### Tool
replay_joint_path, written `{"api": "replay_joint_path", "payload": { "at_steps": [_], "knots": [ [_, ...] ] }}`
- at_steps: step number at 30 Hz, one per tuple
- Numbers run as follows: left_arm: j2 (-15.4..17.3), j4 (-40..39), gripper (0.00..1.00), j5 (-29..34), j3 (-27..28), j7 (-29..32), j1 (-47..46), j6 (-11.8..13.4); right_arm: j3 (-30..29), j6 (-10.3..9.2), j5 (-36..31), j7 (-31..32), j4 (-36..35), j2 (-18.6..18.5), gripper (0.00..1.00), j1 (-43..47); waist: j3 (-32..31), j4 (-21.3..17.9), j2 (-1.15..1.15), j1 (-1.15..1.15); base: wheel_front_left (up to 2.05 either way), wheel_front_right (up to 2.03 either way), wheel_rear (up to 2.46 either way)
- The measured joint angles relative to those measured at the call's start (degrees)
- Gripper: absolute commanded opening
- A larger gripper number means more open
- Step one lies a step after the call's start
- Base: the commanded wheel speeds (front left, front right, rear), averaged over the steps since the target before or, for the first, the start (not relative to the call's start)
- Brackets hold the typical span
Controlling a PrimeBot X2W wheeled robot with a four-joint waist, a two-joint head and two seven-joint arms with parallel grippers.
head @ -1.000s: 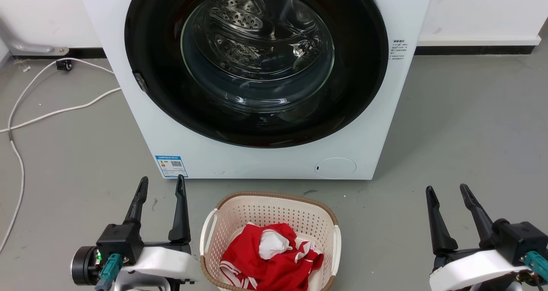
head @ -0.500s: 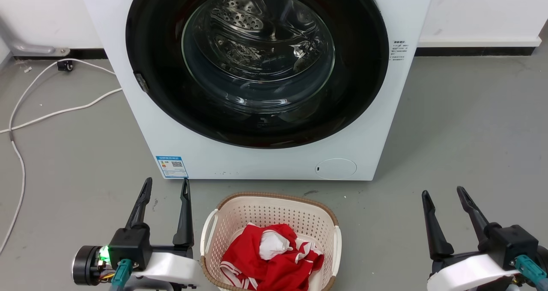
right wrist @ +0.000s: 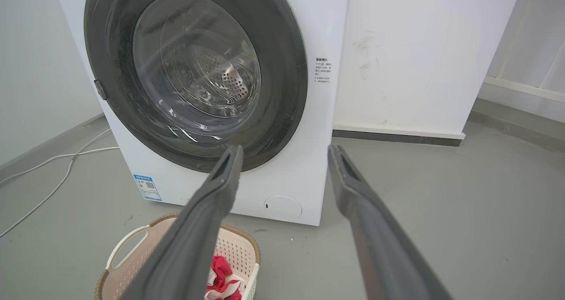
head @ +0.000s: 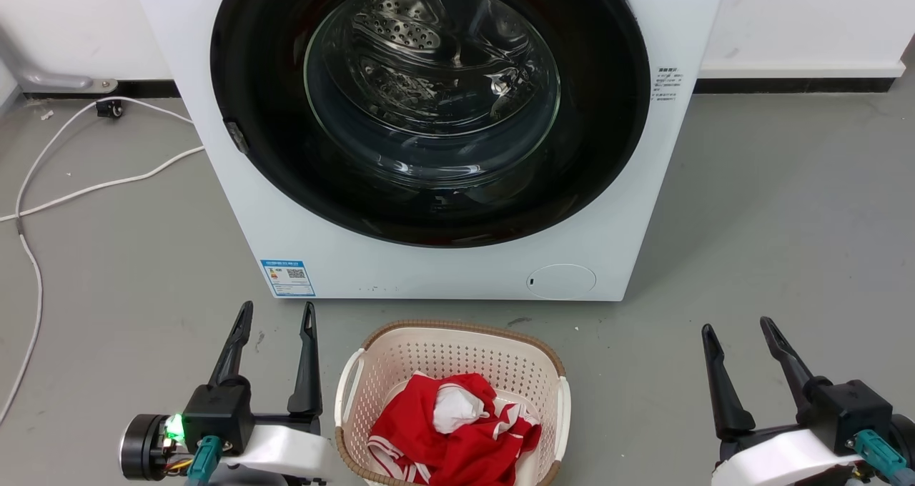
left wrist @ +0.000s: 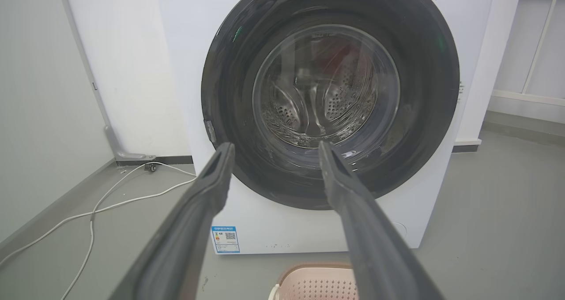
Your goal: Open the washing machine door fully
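Head view: the washing machine door point(head: 431, 100) is shut flat on the washing machine point(head: 429, 271), higher in the picture than both pairs of jaws and well apart from them. The left jaws, at lower left, stand apart and hold nothing. The right jaws, at lower right, are the same. Between them stands a cream basket point(head: 450, 350) with red cloth point(head: 457, 436). A blue label point(head: 287, 277) with a QR code and small print point(head: 665, 84) right of the door are too small to read. A white cable point(head: 93, 186) lies at the left, and open grey floor point(head: 786, 221) lies at the right.

Left wrist view: the spread left fingers point(left wrist: 212, 181) point at the door's lower half without touching it. A small grey catch point(left wrist: 210, 131) sits on its left edge.

Right wrist view: the spread right fingers point(right wrist: 353, 189) point at the machine's lower right corner, with the door up and to the left.
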Motion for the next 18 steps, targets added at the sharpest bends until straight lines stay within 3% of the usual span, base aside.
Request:
{"api": "replay_joint_path", "payload": {
  "at_steps": [9,10,11,18],
  "knots": [
    [-0.6,0.3,1.00,-0.3,0.6,0.0,0.0,-0.6,0.0,0.00,0.9,-0.3,0.3,0.0,1.00,0.0,0.1,-0.1,0.00,0.00,0.00,0.00,0.00],
    [-0.7,0.3,1.00,-0.3,0.6,0.0,0.0,-0.6,0.0,-0.01,1.5,-0.3,0.4,0.0,0.36,0.0,0.1,-0.1,0.00,0.00,0.00,0.00,0.00],
    [-0.7,0.3,1.00,-0.3,0.7,0.0,0.0,-0.8,0.0,-0.01,1.7,-0.3,0.4,0.0,0.02,0.0,0.1,-0.1,0.00,0.00,0.00,0.00,0.00],
    [-1.0,0.3,1.00,-0.3,1.2,0.0,0.1,-1.0,0.3,-0.01,10.8,-2.9,0.3,0.0,0.00,-0.7,0.4,-0.1,0.00,0.00,0.00,0.00,0.00]
  ]
}}
